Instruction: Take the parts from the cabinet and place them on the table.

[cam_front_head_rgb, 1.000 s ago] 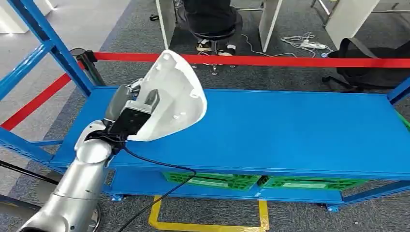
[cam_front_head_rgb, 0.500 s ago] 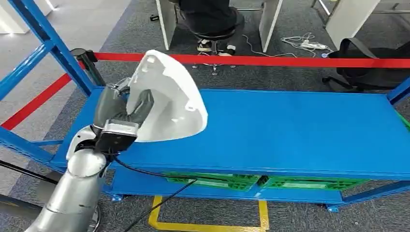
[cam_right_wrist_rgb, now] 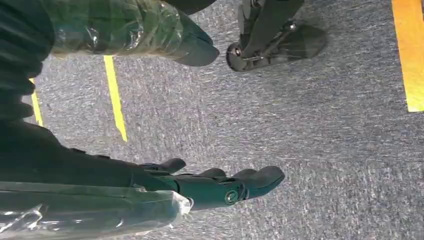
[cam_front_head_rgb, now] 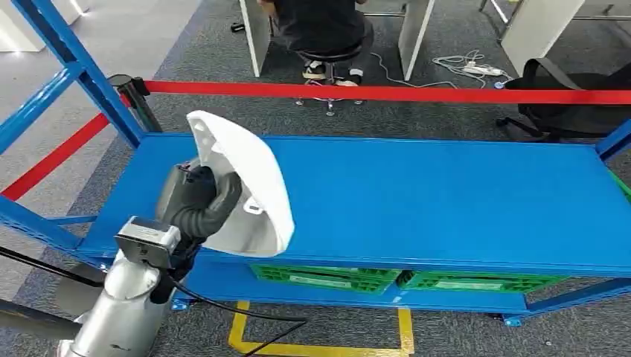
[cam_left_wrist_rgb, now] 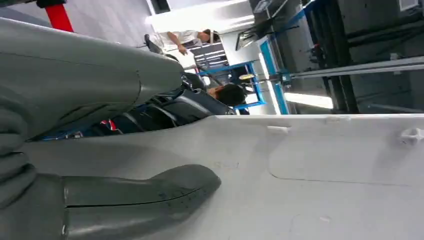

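A white moulded part (cam_front_head_rgb: 245,186) in a dark grey hand (cam_front_head_rgb: 199,204) on a silver arm (cam_front_head_rgb: 123,309) — over a bright blue shelf (cam_front_head_rgb: 446,201), red barrier tape (cam_front_head_rgb: 446,94), green crates (cam_front_head_rgb: 476,281) — yellow floor lines (cam_front_head_rgb: 320,348) on grey carpet (cam_right_wrist_rgb: 325,150).

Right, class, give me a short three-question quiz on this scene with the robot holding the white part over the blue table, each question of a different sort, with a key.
1. True or false: the left hand grips the white shell part.
2. Multiple choice: the part is (A) lying flat on the blue table, (B) held up, tilted, over the table's left end, (C) in a green crate.
3. Short answer: what is the right hand holding?

Key: 1 true. 2 B. 3 Nothing; it hangs over the grey floor, fingers apart.
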Available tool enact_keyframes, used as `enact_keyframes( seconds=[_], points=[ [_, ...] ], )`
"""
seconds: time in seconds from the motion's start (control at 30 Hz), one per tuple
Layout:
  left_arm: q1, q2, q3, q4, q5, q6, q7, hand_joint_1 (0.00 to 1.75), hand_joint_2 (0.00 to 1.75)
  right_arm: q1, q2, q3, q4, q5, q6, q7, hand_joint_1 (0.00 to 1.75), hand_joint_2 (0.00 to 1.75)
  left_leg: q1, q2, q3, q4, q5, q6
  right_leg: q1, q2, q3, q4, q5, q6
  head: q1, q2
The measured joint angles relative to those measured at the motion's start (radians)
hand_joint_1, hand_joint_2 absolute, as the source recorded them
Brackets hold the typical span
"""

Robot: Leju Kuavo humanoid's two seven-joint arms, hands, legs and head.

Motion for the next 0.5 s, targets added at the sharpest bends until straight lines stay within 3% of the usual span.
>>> enact_keyframes(
  seconds=[0.13,0.23,0.4,0.5],
  points=[
    [0.013,0.000,-0.017,0.000,0.002,-0.014,-0.008,1.75,1.75,-0.002,0.000,-0.019,0.000,-0.060,0.046,-0.074,0.00,1.75,0.000,0.000,0.000,0.000,0.000,0.000,0.000,0.000,0.000,0.000,0.000,0.000,0.000,0.000],
    [0.020,0.000,-0.041,0.000,-0.023,-0.014,-0.012,1.75,1.75,-0.010,0.000,-0.055,0.000,-0.136,0.116,-0.199,0.00,1.75,0.000,0.000,0.000,0.000,0.000,0.000,0.000,0.000,0.000,0.000,0.000,0.000,0.000,0.000],
    [0.043,-0.016,-0.063,0.012,-0.039,0.003,-0.014,1.75,1.75,-0.017,0.000,-0.087,-0.002,-0.187,0.158,-0.402,0.00,1.75,0.000,0.000,0.000,0.000,0.000,0.000,0.000,0.000,0.000,0.000,0.000,0.000,0.000,0.000],
    [0.049,-0.029,-0.064,0.031,-0.059,0.015,-0.014,1.75,1.75,-0.020,0.000,-0.108,-0.002,-0.223,0.222,-0.430,0.00,1.75,0.000,0.000,0.000,0.000,0.000,0.000,0.000,0.000,0.000,0.000,0.000,0.000,0.000,0.000]
  ],
)
